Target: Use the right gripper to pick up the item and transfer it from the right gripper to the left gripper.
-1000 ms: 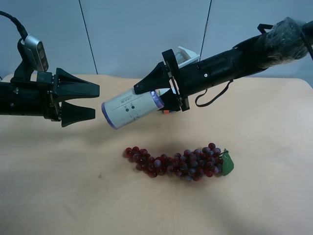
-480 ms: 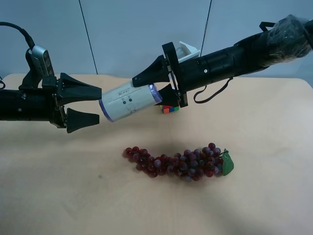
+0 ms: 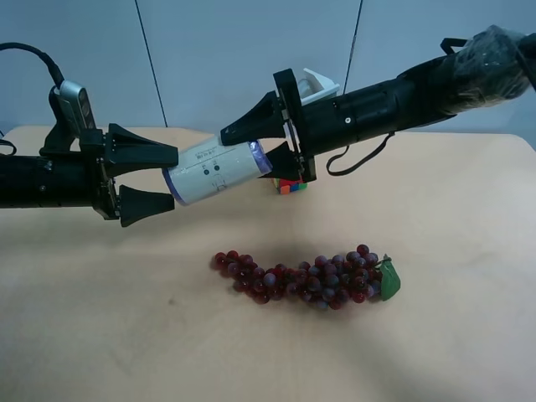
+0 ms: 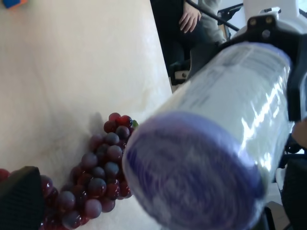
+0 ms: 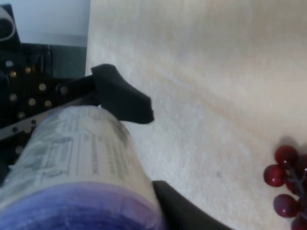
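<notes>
**Item.** The can (image 3: 213,172) is held clear above the table (image 3: 100,335), lying nearly level. Its lid end points to the right of the scene and its purple-rimmed base to the left. It is cream-white with small dark marks and a glossy wrap that shows glare in the left wrist view (image 4: 225,124).

**Right gripper** (image 3: 251,152). This is on the arm with the white wrist piece, at the right of the scene. Its jaws are clamped on the can at the lid end, one finger (image 5: 182,213) lying along the wall.

**Left gripper** (image 3: 174,177). This is on the arm with the grey camera box, at the left of the scene. Its jaws stand apart, with the can's base just entering between the tips. Whether either tip touches cannot be told.

**Handling, judged.**
- The can appears rigid and light.
- The smooth round wall looks slippery, so it may roll or pivot in a narrow pinch.
- The best hold for the receiving claw is across the wall, well in from the base rim, not on the rim edge.

**Containers.** The can is the only one. Its lid is on and the contents cannot be seen.

**Other objects.**
- A bunch of grapes (image 3: 306,280) lies on the table, nearer than the can.
- A puzzle cube (image 3: 291,186) sits farther back, below the right gripper.
</notes>
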Action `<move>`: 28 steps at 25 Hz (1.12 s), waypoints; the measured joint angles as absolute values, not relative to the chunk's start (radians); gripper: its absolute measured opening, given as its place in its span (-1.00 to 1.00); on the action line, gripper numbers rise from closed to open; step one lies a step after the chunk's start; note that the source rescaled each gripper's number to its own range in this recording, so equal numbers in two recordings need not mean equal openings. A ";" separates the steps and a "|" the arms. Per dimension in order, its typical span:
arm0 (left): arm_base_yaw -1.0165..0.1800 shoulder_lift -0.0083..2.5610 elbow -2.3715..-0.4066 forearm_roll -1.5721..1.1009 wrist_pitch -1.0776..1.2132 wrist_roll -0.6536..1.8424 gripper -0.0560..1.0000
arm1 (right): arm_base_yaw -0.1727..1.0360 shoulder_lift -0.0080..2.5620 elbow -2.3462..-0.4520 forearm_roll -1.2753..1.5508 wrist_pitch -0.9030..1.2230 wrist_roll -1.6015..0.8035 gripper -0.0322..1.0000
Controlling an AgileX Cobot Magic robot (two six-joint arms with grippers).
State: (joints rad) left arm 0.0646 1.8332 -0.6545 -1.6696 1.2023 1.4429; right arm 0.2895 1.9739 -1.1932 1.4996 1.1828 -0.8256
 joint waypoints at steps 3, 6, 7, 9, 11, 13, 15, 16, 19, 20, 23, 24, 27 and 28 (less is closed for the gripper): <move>0.006 1.833 -0.657 -1.690 1.203 1.451 1.00 | 0.303 1.974 -1.193 1.504 1.183 -0.838 -0.94; -0.041 1.833 -0.687 -1.693 1.203 1.451 1.00 | 0.306 1.973 -1.193 1.507 1.183 -0.840 -0.94; -0.053 1.834 -0.701 -1.695 1.203 1.445 1.00 | 0.306 1.973 -1.193 1.509 1.183 -0.841 -0.94; -0.063 1.834 -0.726 -1.696 1.203 1.434 1.00 | 0.306 1.973 -1.193 1.509 1.183 -0.842 -0.94; -0.064 1.834 -0.744 -1.696 1.203 1.415 1.00 | 0.306 1.973 -1.193 1.509 1.183 -0.842 -0.94; -0.064 1.834 -0.751 -1.693 1.203 1.407 1.00 | 0.306 1.973 -1.193 1.509 1.183 -0.842 -0.94; -0.064 1.834 -0.755 -1.679 1.203 1.404 0.99 | 0.306 1.973 -1.193 1.509 1.183 -0.842 -0.94; -0.064 1.834 -0.755 -1.669 1.203 1.401 0.97 | 0.306 1.973 -1.193 1.509 1.183 -0.842 -0.94; -0.064 1.834 -0.755 -1.635 1.203 1.396 0.93 | 0.306 1.973 -1.193 1.509 1.183 -0.845 -0.94; -0.064 1.834 -0.755 -1.631 1.203 1.394 0.93 | 0.306 1.973 -1.193 1.509 1.183 -0.845 -0.94; -0.064 1.834 -0.755 -1.630 1.203 1.392 0.88 | 0.306 1.973 -1.193 1.509 1.183 -0.845 -0.94; -0.064 1.834 -0.755 -1.630 1.203 1.388 0.83 | 0.306 1.973 -1.193 1.509 1.183 -0.845 -0.94; -0.064 1.834 -0.755 -1.630 1.203 1.381 0.42 | 0.306 1.973 -1.193 1.509 1.183 -0.845 -0.94; -0.064 1.834 -0.755 -1.630 1.202 1.381 0.19 | 0.306 1.973 -1.193 1.509 1.183 -0.845 -0.94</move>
State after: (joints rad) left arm -0.0644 1.8340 -0.7548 -1.6298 1.2022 1.3814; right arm 0.3059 1.9731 -1.1932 1.5090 1.1828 -0.8449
